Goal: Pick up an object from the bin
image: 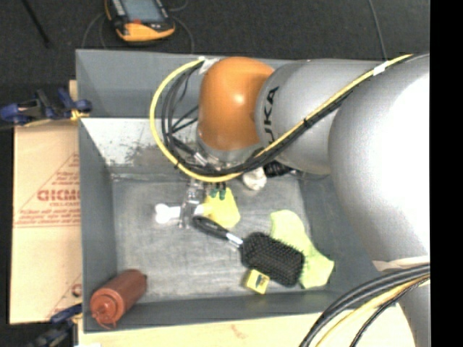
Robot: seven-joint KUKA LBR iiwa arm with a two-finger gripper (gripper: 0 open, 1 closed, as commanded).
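Several loose things lie in the grey bin, and the arm is down over its middle. The jaws sit low between a small white piece and a yellow lump, close to both; released or clenched, I cannot tell. Just beside them a black hairbrush points its handle toward the jaws, its head resting on a yellow-green cloth near the right edge. Well apart, a brown bottle lies in the lower-left corner.

Robotics lab, KUKA arm, metal bin
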